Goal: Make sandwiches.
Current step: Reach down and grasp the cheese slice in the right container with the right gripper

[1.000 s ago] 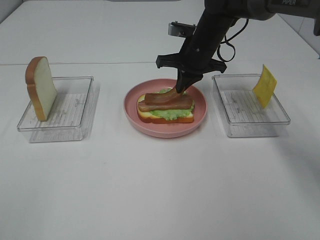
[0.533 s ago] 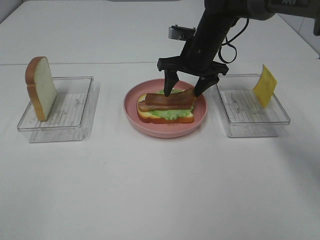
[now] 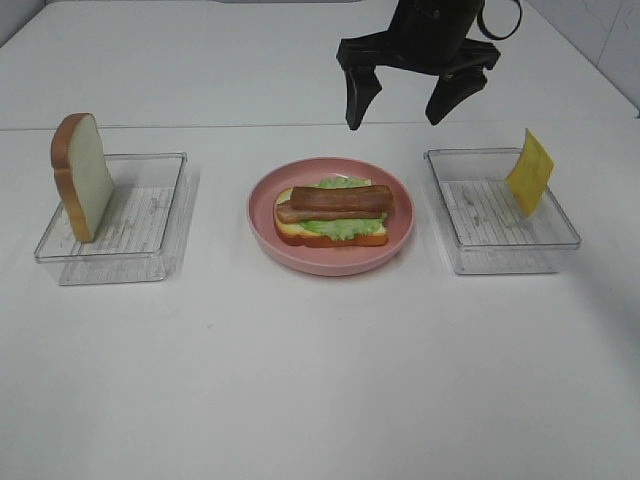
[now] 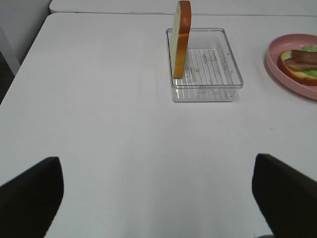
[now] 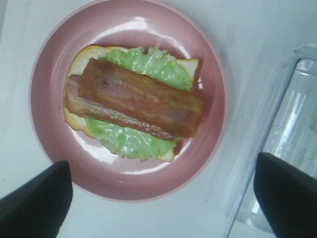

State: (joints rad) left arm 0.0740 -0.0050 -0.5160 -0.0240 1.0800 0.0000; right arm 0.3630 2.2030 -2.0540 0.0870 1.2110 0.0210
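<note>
Hovering right end effector [image 3: 394, 122], spread wide, sandwich [image 3: 333, 213] directly below

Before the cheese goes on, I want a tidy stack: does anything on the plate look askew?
Slightly. The upper bacon strip lies shifted off the lower bacon strip, whose edge and end peek out. Lettuce overhangs the bread slice. All lies within the pink plate; nothing spilled or damaged.

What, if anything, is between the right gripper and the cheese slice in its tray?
Nothing visible. The right gripper hangs open above the plate, and the cheese slice leans upright at the clear tray's far right side, open from above.
</note>
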